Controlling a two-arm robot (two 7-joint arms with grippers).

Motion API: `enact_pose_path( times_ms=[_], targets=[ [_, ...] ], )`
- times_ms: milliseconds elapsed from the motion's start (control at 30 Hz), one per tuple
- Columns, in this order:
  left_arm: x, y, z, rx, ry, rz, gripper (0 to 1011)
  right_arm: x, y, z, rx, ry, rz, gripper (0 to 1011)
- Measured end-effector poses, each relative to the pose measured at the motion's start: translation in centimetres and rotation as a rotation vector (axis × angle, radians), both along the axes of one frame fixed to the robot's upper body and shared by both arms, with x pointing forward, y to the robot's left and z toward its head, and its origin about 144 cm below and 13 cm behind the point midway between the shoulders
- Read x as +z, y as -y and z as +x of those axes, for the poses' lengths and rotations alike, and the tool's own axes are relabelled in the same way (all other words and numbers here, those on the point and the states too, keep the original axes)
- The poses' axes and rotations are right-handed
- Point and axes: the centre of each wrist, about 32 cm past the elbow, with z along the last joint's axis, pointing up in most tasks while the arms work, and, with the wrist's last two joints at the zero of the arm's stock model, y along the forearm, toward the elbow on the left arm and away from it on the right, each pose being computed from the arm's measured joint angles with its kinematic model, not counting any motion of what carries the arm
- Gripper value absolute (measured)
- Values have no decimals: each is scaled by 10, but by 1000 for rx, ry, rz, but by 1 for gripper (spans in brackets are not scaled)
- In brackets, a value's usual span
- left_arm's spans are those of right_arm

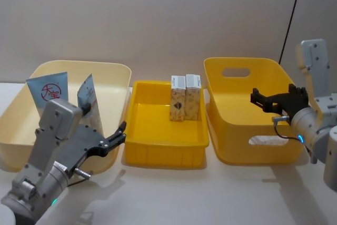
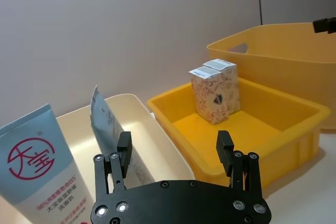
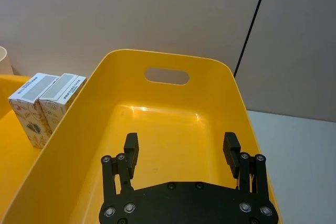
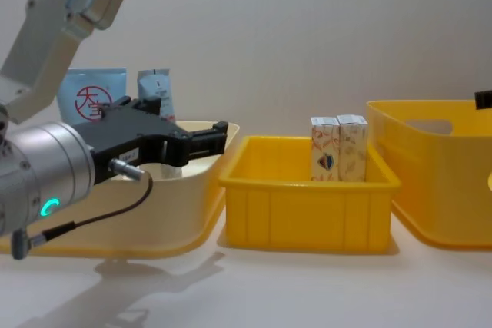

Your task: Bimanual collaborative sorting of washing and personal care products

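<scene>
Now left hand [image 1: 122, 133] spread at cream tub [image 1: 79, 64] rim, right hand [image 1: 254, 98] spread (empty) above handled tub [image 1: 239, 60].

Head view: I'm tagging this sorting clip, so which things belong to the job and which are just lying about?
Job: two small cream cardboard boxes; light-blue tube with red circle logo; grey-white squeeze tube; open left gripper; open right gripper; pale cream plastic tub; shallow yellow plastic tray; deep yellow plastic tub.
Just there: black cable.
</scene>
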Motion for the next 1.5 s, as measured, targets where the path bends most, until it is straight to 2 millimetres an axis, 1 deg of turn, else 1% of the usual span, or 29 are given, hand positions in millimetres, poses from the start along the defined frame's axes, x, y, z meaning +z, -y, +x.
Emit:
enact_pose_path(
  times_ms=[300, 533, 867, 1233, 1367, 1500],
  targets=[
    [14, 0, -3, -56, -32, 23, 1003, 0, 0, 0, 0, -1, 0, 1001],
    [21, 1, -9, -70, -38, 32, 1003, 0, 0, 0, 0, -1, 0, 1001],
    [27, 2, -22, -12, 3, 36, 1003, 0, 0, 0, 0, -1, 0, 1001],
    [25, -2, -34, 93, 62, 9, 1003, 0, 0, 0, 0, -1, 0, 1001],
    [23, -6, -34, 114, 59, 1, 1003, 0, 0, 0, 0, -1, 0, 1001],
    [18, -12, -31, 130, 35, -8, 1003, 0, 0, 0, 0, -1, 0, 1001]
  ],
)
